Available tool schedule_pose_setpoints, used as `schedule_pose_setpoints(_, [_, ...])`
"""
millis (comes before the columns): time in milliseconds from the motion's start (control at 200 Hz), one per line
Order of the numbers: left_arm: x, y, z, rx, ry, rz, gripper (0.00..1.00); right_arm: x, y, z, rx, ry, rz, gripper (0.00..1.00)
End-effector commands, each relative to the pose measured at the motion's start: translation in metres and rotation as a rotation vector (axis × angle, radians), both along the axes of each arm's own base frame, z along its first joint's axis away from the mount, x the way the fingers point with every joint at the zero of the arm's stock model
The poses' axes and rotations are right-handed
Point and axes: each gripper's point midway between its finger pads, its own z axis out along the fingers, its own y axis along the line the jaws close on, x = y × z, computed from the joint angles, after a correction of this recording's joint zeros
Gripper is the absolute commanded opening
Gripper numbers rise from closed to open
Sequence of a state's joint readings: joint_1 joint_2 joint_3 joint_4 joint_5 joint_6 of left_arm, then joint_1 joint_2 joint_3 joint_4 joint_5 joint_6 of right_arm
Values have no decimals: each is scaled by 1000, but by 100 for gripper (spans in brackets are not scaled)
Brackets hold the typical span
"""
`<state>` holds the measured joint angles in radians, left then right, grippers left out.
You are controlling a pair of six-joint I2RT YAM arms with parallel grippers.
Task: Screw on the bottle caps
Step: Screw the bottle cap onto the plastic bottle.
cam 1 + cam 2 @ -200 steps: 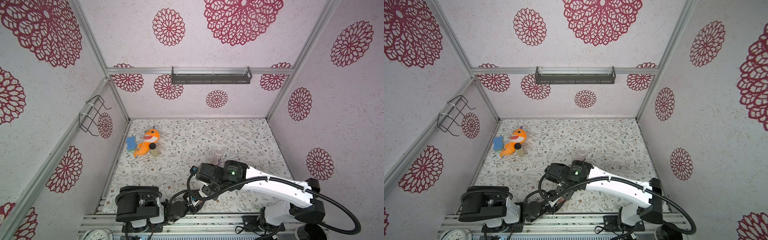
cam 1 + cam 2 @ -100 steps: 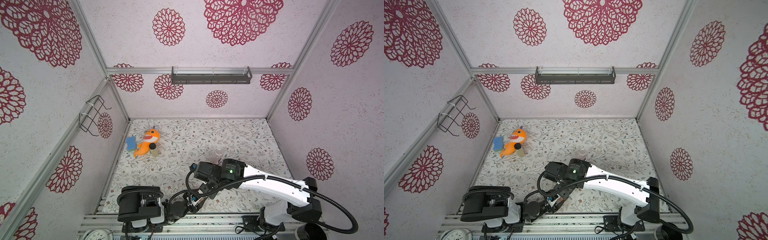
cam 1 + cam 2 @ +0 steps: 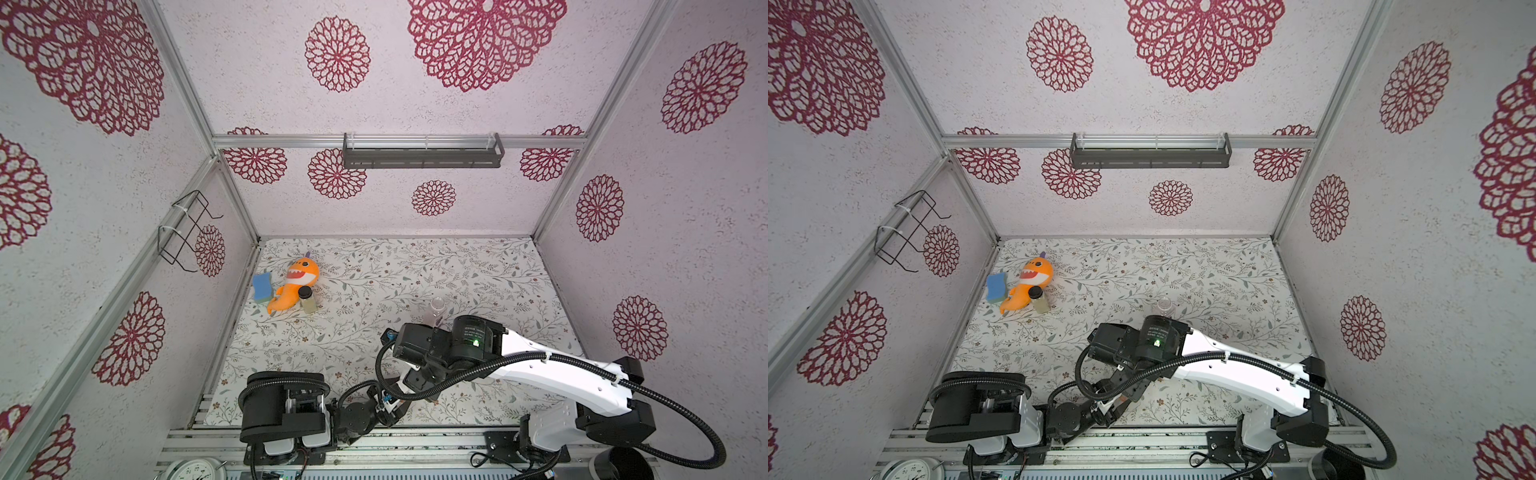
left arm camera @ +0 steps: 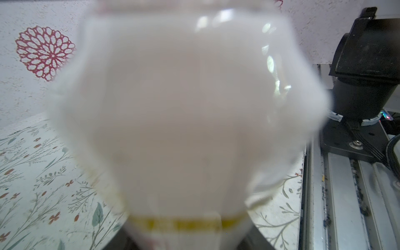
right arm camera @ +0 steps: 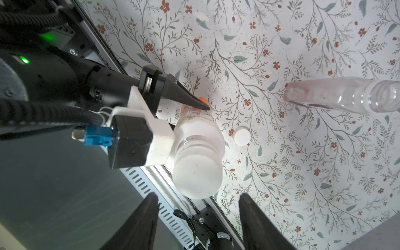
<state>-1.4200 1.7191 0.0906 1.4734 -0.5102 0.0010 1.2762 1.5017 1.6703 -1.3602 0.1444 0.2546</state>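
My left gripper [image 5: 195, 118] is shut on the lower body of the orange-label bottle [image 5: 195, 129], holding it upright near the table's front edge. That bottle [image 4: 184, 108] fills the left wrist view as a blur. A white cap [image 5: 198, 175] sits on its neck. My right gripper [image 5: 198, 195] hovers over that cap, open, with both fingers [image 5: 257, 223] apart from it. A second white cap [image 5: 241, 136] lies flat on the table beside the held bottle. The purple-label bottle [image 5: 346, 97] [image 3: 438, 309] [image 3: 1165, 307] stands uncapped farther back.
An orange plush toy [image 3: 293, 284], a blue sponge [image 3: 262, 286] and a black-lidded jar [image 3: 307, 299] sit at the back left. A dark shelf [image 3: 422, 151] hangs on the back wall, a wire rack [image 3: 187, 232] on the left wall. Metal rails [image 3: 395, 436] run along the front edge.
The right gripper's jaws have widened away from the cap, and the right wrist has risen slightly. The left arm and its bottle have stayed put.
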Motion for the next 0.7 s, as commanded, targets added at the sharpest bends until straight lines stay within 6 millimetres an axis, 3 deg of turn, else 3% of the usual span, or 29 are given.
schedule_pose_setpoints(0, [-3,-4,9,-33,-18,-11,54,1,-14,1,-47,-38,41,62])
schedule_pose_setpoints(310, [-3,-5,9,-33,-19,-12,54,13,-3,-4,-58,-83,46,61])
schedule_pose_setpoints(696, [-4,-4,9,-33,-21,-11,54,13,10,-9,-49,-76,77,60])
